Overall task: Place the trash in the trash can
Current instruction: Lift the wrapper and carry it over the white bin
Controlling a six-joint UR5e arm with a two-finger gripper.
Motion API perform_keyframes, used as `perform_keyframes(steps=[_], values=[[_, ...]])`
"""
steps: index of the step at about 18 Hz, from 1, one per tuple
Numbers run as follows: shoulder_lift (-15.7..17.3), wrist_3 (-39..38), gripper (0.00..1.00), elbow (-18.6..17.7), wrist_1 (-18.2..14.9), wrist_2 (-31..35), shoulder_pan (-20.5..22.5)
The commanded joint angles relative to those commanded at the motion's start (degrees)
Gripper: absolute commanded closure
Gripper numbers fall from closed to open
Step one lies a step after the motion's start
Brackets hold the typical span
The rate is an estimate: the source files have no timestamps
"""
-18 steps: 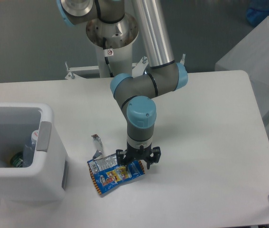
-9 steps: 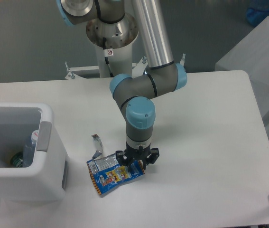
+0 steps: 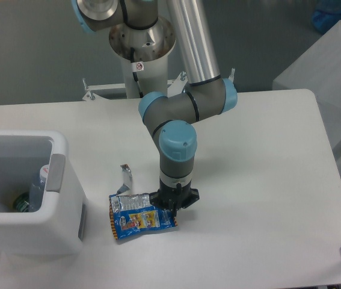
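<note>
The blue snack wrapper [image 3: 139,218] lies flat on the white table [image 3: 260,180], a little right of the trash can, printed side up with its silver inner edge showing along the top left and an orange-black strip along its left side. A thin curled silver strip [image 3: 125,179] stands on the table just above it. The gripper [image 3: 174,205] is down at the wrapper's right end, fingers drawn close together on the wrapper's edge, apparently pinching it; the exact contact is hard to make out at this size.

The arm comes down from its grey base [image 3: 141,42] at the back of the table, the long silver link slanting to an elbow above the table's middle, then the blue-capped wrist joints stack so that the last link points straight down, with the gripper vertical over the table.

The trash can [image 3: 59,198] sits at the left edge of the table, open at the top. Inside it the plastic bottle [image 3: 38,186] leans against the right wall.
</note>
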Motion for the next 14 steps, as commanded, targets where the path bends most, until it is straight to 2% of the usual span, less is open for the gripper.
perform_keyframes(steps=[4, 7, 10, 14], values=[[3.3, -2.2, 0.98, 0.9, 0.1, -0.4, 0.8], [5.7, -12.8, 0.98, 4.6, 0.1, -2.6, 2.6], [7.8, -16.6, 0.98, 8.1, 0.2, -5.7, 3.8], [13.3, -21.2, 0.98, 9.0, 0.2, -8.7, 4.2]])
